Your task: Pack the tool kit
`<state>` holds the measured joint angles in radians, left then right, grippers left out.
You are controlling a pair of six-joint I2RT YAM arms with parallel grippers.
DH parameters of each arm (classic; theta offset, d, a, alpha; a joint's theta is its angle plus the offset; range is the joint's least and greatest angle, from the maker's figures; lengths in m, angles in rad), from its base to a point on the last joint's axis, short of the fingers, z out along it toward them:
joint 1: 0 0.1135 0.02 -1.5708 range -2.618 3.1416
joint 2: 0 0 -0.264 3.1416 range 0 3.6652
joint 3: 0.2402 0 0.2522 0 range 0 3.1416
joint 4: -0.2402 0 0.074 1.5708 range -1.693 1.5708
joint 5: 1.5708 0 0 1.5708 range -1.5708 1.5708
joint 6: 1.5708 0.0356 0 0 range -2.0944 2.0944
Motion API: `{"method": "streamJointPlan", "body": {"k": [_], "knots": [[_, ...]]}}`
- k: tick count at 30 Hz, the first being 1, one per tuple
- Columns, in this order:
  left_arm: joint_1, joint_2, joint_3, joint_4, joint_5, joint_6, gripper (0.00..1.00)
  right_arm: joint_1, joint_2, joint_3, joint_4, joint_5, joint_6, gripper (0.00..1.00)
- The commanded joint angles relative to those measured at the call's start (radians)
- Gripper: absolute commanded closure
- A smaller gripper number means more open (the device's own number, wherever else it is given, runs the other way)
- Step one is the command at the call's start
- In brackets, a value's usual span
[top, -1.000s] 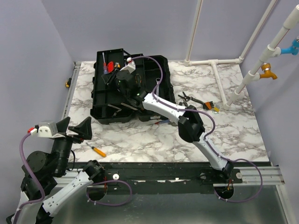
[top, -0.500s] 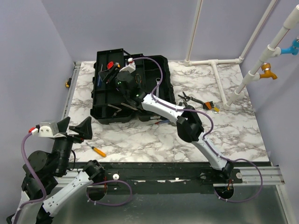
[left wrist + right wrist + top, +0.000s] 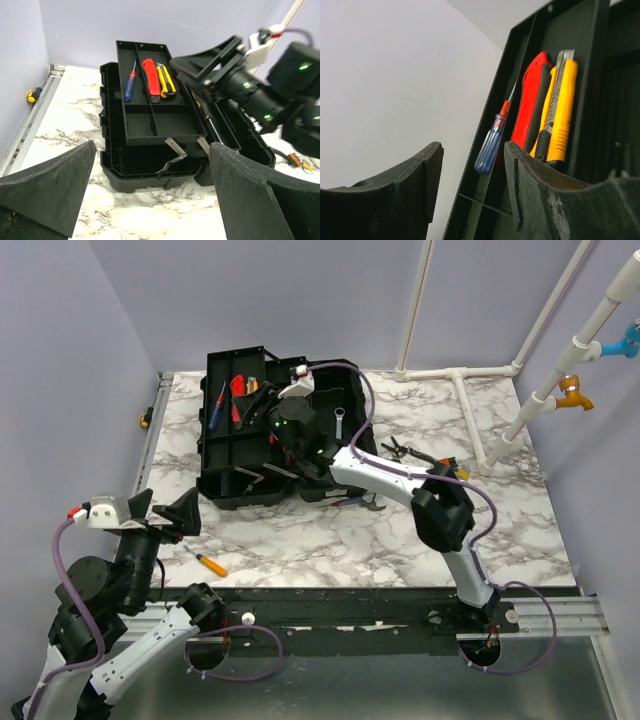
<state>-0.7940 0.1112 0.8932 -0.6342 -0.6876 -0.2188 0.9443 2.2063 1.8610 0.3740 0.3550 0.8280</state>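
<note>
The black toolbox (image 3: 335, 390) (image 3: 150, 167) lies open at the back left of the table. Its raised tray (image 3: 222, 435) (image 3: 150, 122) holds a blue-handled screwdriver (image 3: 218, 400) (image 3: 129, 85) (image 3: 490, 145), a red knife (image 3: 150, 77) (image 3: 532, 105) and a yellow knife (image 3: 167, 80) (image 3: 560, 110). My right gripper (image 3: 262, 402) (image 3: 189, 74) (image 3: 472, 150) hovers at the tray's right edge, open, nothing between its fingers. My left gripper (image 3: 165, 515) (image 3: 152, 145) hangs wide open and empty over the table's near left, facing the toolbox. A wrench (image 3: 340, 425) lies inside the box.
An orange screwdriver (image 3: 208, 562) lies on the marble near the front left. Pliers (image 3: 420, 455) and small tools sit right of the toolbox. A yellow-black handle (image 3: 145, 420) (image 3: 32, 95) rests by the left rail. White pipes (image 3: 470, 380) stand at the back right.
My right gripper has opened and drawn back to the right from over the tray, so the screwdriver and knives in it now show. The left arm has barely moved.
</note>
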Motion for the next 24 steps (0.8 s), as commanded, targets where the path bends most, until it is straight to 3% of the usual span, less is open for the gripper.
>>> {"method": "streamJointPlan", "body": {"k": [1, 6, 15, 24], "knots": [[0.002, 0.065, 0.023, -0.022, -0.001, -0.03, 0.01, 0.007, -0.19, -0.126, -0.022, 0.034, -0.186, 0.42], [0.002, 0.128, 0.031, -0.012, 0.037, -0.065, 0.02, -0.048, -0.357, -0.28, -0.146, -0.004, -0.228, 0.42], [0.002, 0.273, 0.019, 0.063, 0.102, -0.153, 0.01, -0.274, -0.594, -0.554, -0.407, -0.192, -0.241, 0.42], [0.008, 0.494, 0.039, 0.168, 0.215, -0.223, 0.01, -0.363, -0.719, -0.794, -0.438, -0.182, -0.277, 0.41]]}}
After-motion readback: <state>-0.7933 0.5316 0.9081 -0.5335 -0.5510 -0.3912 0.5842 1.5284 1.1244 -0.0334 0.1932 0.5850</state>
